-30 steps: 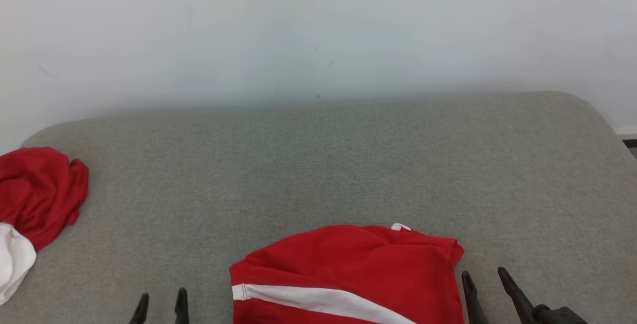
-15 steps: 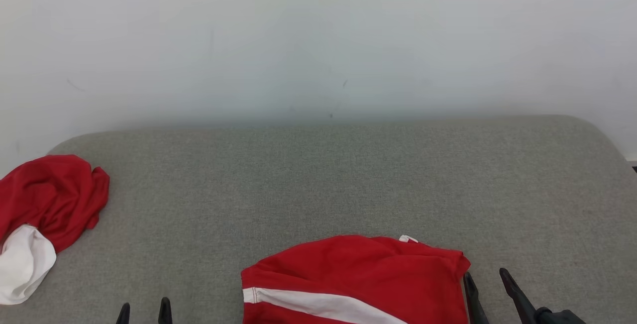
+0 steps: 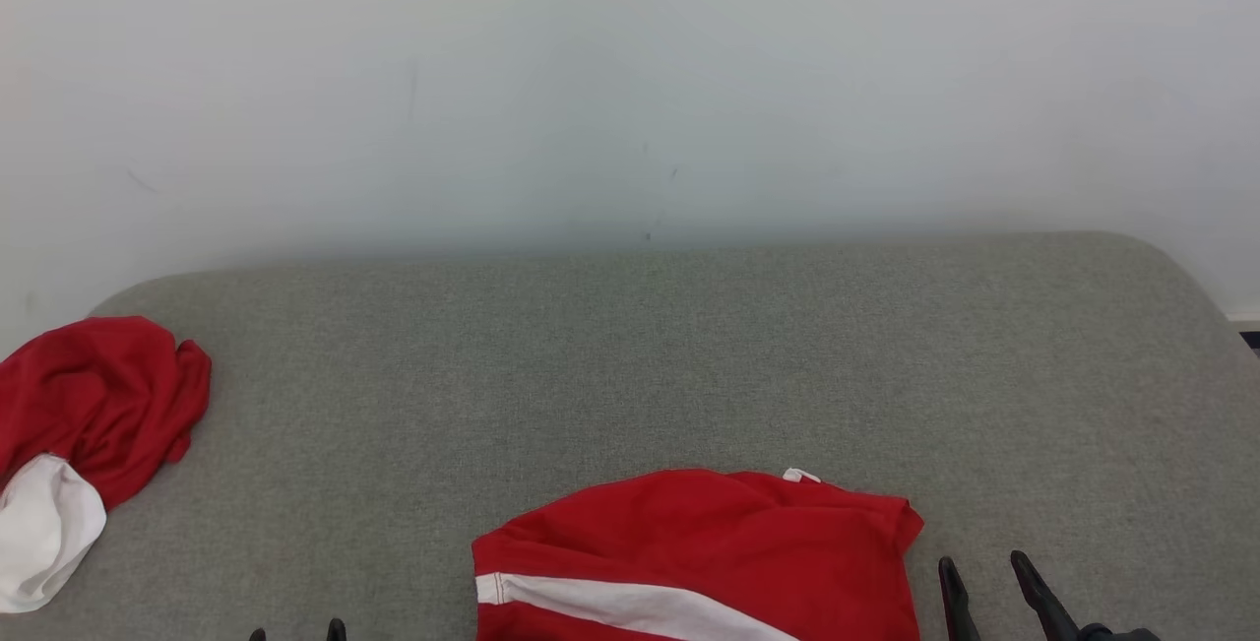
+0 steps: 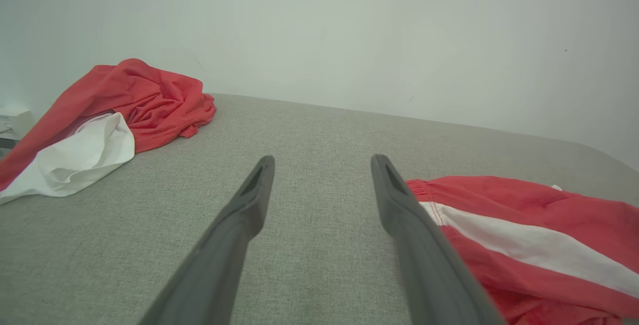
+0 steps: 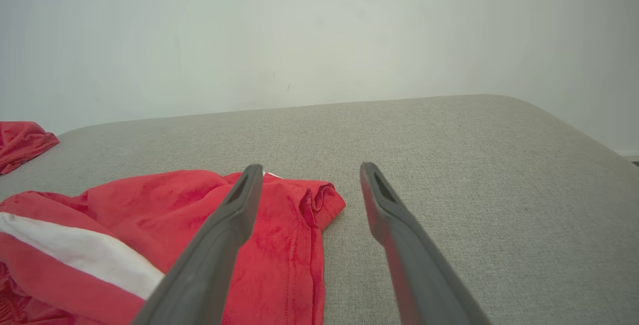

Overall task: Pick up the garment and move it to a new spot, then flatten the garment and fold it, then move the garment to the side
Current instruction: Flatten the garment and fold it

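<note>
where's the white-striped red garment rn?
Head view, bottom centre of the grey cushion: the striped garment lies between the left hand and the right hand, closer to the right one. A crumpled red-and-white pile sits far left.

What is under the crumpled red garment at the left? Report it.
White fabric pokes out beneath the crumpled red garment, on the grey cushion. How far it runs underneath is covered.

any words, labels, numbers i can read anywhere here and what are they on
None can be read.
Small white tag on the far edge of the red garment with the white stripe: too small to read.
Crumpled red and white garment, grey cushion, wall: no text visible.
</note>
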### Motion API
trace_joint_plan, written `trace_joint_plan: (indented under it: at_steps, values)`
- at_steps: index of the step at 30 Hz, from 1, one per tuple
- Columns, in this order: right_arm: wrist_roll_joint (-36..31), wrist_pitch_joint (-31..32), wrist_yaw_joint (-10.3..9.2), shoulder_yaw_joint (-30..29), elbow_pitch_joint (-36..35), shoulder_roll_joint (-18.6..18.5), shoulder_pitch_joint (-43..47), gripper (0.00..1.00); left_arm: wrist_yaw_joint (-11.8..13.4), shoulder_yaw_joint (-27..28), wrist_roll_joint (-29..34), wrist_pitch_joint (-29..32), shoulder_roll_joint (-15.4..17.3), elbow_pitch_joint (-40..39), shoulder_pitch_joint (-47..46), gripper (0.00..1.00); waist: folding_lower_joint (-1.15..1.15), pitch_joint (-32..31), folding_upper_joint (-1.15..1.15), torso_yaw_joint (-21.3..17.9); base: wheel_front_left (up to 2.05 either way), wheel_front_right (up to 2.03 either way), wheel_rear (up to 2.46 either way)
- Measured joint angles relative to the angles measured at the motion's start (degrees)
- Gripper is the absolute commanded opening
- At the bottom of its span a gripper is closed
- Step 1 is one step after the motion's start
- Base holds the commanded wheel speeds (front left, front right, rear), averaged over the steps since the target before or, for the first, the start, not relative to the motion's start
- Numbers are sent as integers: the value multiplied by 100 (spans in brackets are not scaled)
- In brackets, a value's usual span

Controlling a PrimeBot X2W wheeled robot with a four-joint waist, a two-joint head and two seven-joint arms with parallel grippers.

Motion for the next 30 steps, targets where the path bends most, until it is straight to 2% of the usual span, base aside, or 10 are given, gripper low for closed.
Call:
trace_joint_plan:
  at_steps: [19,25,30]
  values:
    - [31,47,0,1,-25,43,38,100,-10,-259,-121,0,70,124,-31,100,1,87,0,-54,0,0,0]
    - [46,302,0,7,20,49,27,100,-12,-878,-392,-1,334,725,-479,100,1,205,0,-98,0,0,0]
    - [125,595,0,48,40,56,18,100,-12,-1438,-895,622,460,1274,-1090,100,1,316,0,-167,0,0,0]
